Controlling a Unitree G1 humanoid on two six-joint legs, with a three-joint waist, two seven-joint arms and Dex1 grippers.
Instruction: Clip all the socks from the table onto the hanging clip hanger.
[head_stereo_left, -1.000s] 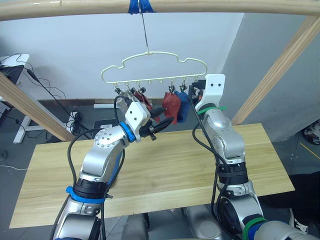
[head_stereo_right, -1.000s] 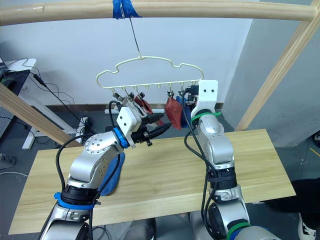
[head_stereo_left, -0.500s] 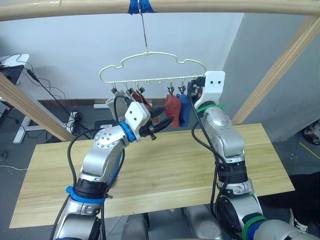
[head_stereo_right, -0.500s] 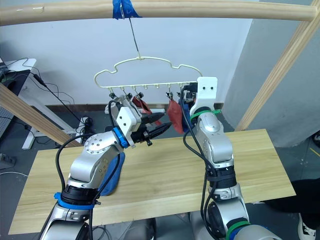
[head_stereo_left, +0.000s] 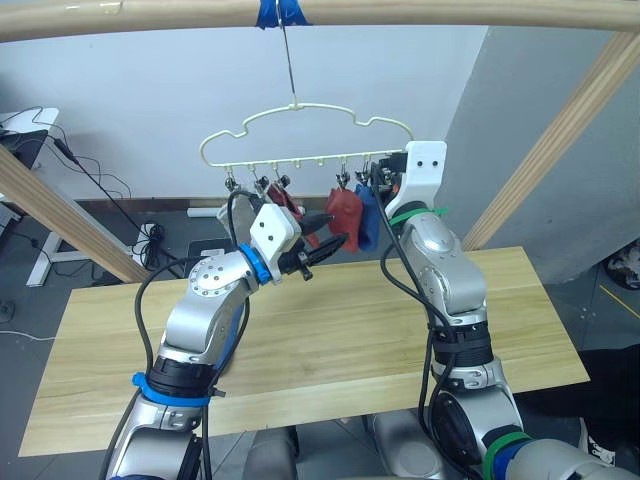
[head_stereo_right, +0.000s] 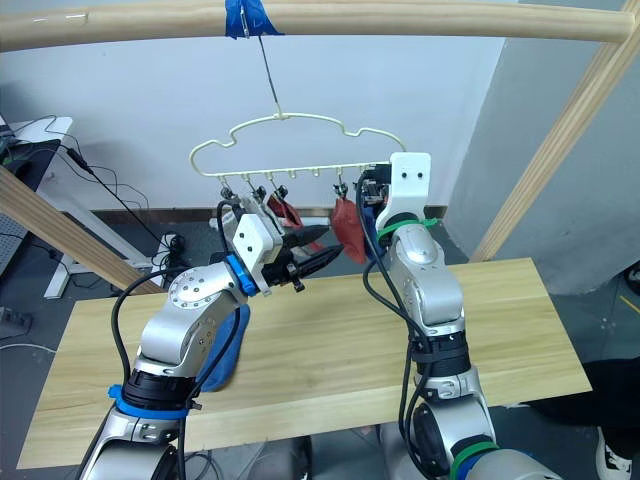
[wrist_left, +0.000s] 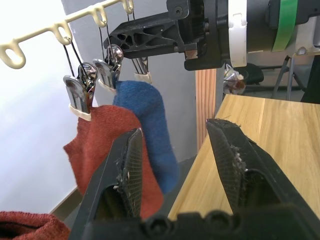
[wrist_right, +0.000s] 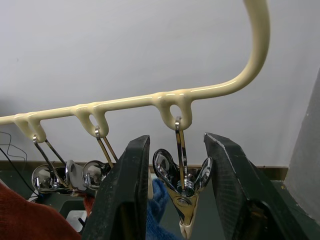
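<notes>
Where wavy cream wire hanger (head_stereo_left: 300, 130) dangles: both ribbed black pincers (wrist_left: 175, 160) (wrist_right: 172, 190) apart, right around a shiny metal clip (wrist_right: 182, 192).

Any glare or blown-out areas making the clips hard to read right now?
Left wrist view: the wall behind the clip hanger is blown out white, but the clips on the rust-red sock and blue sock read fine. Right wrist view: even light, small highlights on the empty end clip.

wooden pole (head_stereo_left: 320, 12), blue tape (head_stereo_left: 281, 11), floor cables (head_stereo_left: 150, 240)
</notes>
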